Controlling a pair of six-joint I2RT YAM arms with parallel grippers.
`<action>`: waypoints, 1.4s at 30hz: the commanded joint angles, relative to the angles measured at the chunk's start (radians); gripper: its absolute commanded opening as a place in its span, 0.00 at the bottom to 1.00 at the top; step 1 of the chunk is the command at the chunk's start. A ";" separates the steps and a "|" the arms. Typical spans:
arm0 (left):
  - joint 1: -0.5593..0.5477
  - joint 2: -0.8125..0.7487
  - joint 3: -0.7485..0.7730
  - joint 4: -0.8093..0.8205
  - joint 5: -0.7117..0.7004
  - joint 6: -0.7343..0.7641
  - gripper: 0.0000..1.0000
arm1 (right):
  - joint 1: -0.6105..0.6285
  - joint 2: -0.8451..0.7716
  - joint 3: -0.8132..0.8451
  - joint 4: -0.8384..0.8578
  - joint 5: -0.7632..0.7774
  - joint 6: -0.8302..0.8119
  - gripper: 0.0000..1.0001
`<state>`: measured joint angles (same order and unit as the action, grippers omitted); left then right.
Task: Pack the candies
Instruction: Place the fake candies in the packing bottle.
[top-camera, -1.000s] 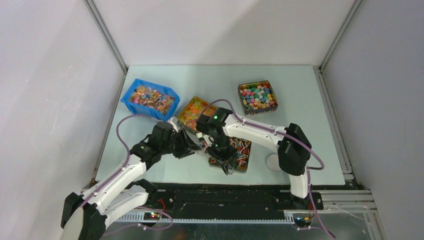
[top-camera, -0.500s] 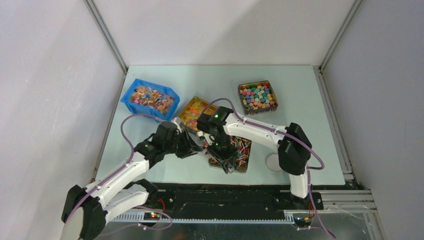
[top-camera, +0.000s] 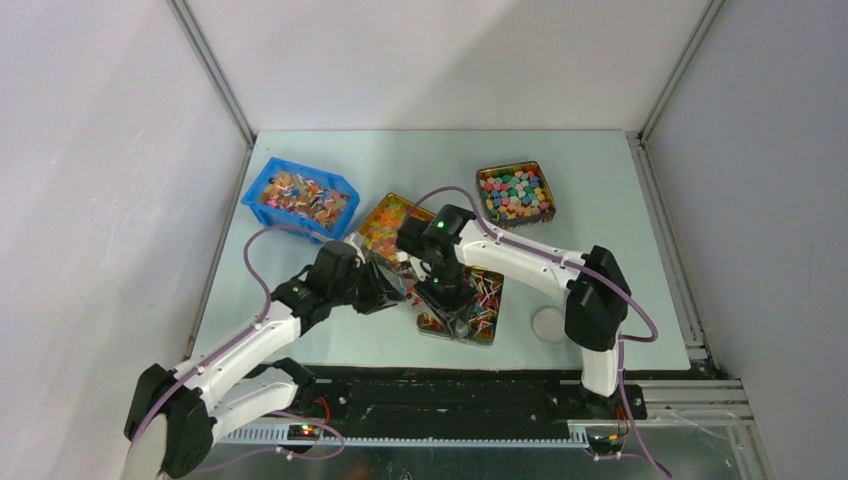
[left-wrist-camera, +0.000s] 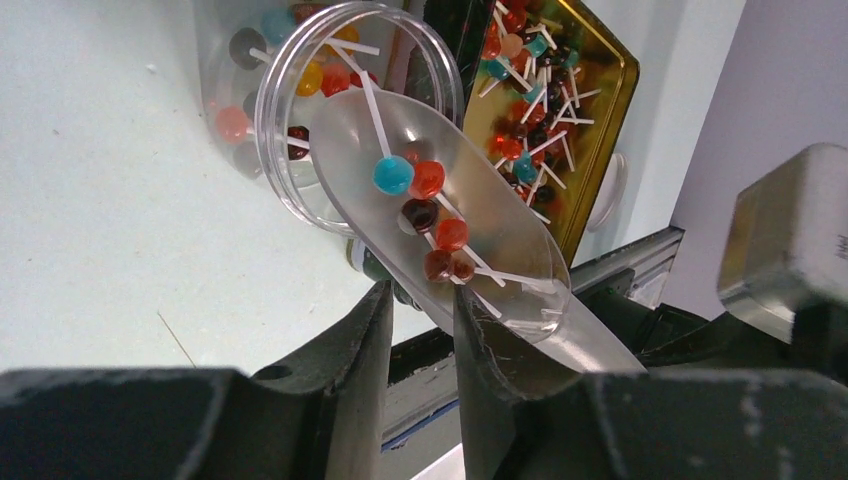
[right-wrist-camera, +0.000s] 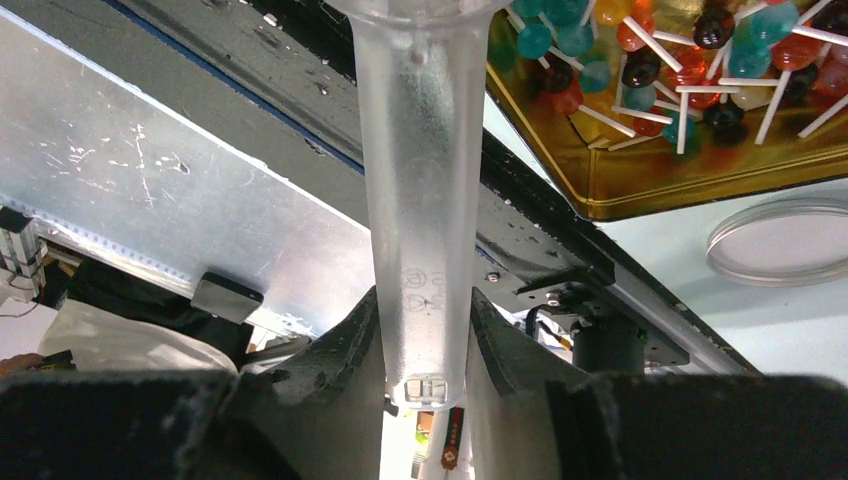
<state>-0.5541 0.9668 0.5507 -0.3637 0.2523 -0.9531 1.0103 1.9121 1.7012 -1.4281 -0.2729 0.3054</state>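
Pale green table (top-camera: 600, 230), walled on three sides. Left arm (top-camera: 240, 345) stretched in from the near left. Right arm (top-camera: 520, 262) bent across from the near right. Both wrists close together over the near middle.

Blue bin (top-camera: 300, 196) at the far left, full of mixed sweets. Far tin (top-camera: 515, 192) packed with coloured cubes. Middle tin (top-camera: 385, 222) filled with orange and yellow pieces, partly under the right arm. Near tin (top-camera: 480, 312) beneath the right wrist, gold inside.

Just left of the near tin, a clear jar (left-wrist-camera: 300, 110), tipped with its open mouth toward the left wrist camera.

Clamped between the fingers of the right tool (right-wrist-camera: 422, 320): the frosted handle of a clear scoop (left-wrist-camera: 500, 250). Bowl of the scoop tilted, its front lip overlapping the jar mouth in the left wrist view.

Left tool (left-wrist-camera: 420, 300) low beneath the scoop, fingers a narrow gap apart, nothing seen between them.

Flat round lid (top-camera: 548, 324) lying on the table right of the near tin, apart from it.

Candies (right-wrist-camera: 640, 70) in three places:
- Heaped in the near tin, with white sticks crossing every way.
- About six in the scoop bowl, one blue and the rest red, orange or dark.
- A few inside the jar.
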 joint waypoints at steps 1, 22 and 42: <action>-0.015 0.013 0.033 -0.020 -0.001 0.007 0.33 | -0.019 -0.062 0.057 0.020 0.044 0.027 0.00; -0.027 0.028 0.048 -0.035 -0.005 0.017 0.30 | -0.025 -0.076 0.118 -0.006 0.072 0.023 0.00; -0.028 0.024 0.065 -0.063 -0.019 0.026 0.35 | -0.026 -0.063 0.207 -0.041 0.104 0.013 0.00</action>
<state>-0.5728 0.9901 0.5682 -0.3904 0.2398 -0.9501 0.9924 1.8828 1.8412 -1.4528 -0.2016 0.3073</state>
